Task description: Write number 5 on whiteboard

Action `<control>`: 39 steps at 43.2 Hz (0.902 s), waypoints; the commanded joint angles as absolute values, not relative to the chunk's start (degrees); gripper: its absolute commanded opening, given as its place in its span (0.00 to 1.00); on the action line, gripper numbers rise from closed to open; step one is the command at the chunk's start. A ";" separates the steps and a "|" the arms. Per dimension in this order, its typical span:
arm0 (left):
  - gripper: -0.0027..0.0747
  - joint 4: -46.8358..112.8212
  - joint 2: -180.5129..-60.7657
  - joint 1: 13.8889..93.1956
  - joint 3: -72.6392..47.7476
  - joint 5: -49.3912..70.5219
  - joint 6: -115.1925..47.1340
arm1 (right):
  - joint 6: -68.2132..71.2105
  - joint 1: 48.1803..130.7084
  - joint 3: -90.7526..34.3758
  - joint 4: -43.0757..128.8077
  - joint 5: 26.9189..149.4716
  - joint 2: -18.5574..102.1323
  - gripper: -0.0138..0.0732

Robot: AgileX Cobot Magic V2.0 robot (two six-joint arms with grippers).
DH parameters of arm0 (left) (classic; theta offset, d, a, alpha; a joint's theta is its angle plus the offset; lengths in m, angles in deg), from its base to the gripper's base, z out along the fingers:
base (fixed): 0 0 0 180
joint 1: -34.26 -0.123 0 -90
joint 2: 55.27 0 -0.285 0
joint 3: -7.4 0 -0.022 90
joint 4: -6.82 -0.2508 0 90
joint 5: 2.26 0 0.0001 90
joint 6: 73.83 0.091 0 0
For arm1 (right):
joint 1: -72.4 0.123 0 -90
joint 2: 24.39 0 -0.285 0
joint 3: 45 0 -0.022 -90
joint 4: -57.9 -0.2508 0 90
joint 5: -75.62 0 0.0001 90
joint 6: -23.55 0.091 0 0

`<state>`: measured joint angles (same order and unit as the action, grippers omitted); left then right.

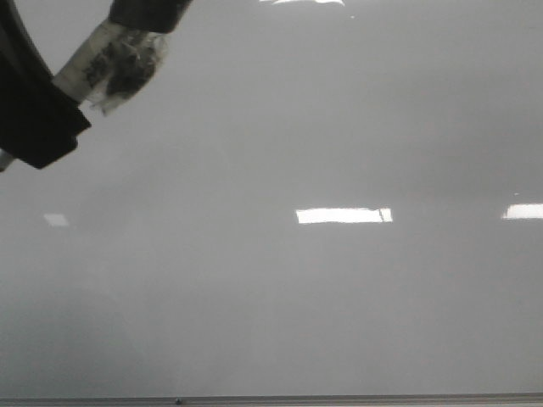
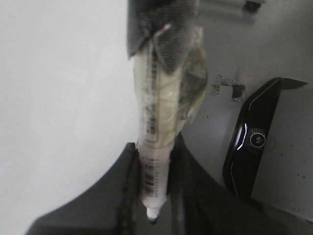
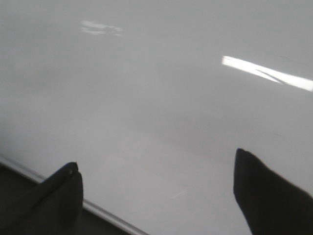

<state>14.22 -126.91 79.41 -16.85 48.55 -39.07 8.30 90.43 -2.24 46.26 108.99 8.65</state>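
The whiteboard [image 1: 322, 297] is a glossy pale-grey surface that fills the front view, with bright light patches on it. No number 5 shows on it in any view. My left gripper [image 1: 34, 119] is at the upper left, shut on a white marker [image 1: 110, 64] wrapped in clear tape. In the left wrist view the marker [image 2: 156, 147] runs between the dark fingers [image 2: 122, 196] and its tip pokes out past them; the left gripper [image 2: 155, 200] holds it off the board. My right gripper [image 3: 156, 191] hangs open over the whiteboard [image 3: 161, 112], holding nothing.
A thin grey metal edge strip [image 1: 339, 398] runs along the board's near side, and it also passes under the right gripper's finger [image 3: 107, 215]. A black oblong device with a small round lens [image 2: 252, 142] lies on a grey speckled surface beside the left gripper.
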 commanded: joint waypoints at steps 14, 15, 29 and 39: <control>0.01 12.22 -125.60 93.83 -14.88 47.60 -34.99 | -12.21 116.85 -20.74 29.35 119.95 29.96 0.90; 0.01 12.22 -125.60 93.81 -14.88 47.60 -34.99 | -12.21 118.02 -21.55 29.35 119.95 31.36 0.90; 0.01 12.22 -125.60 93.81 -14.88 47.39 -34.99 | -14.63 126.15 -25.52 29.35 117.93 43.04 0.90; 0.01 12.22 -125.60 93.81 -14.88 47.25 -34.99 | -15.19 126.16 -25.52 29.35 114.17 44.98 0.88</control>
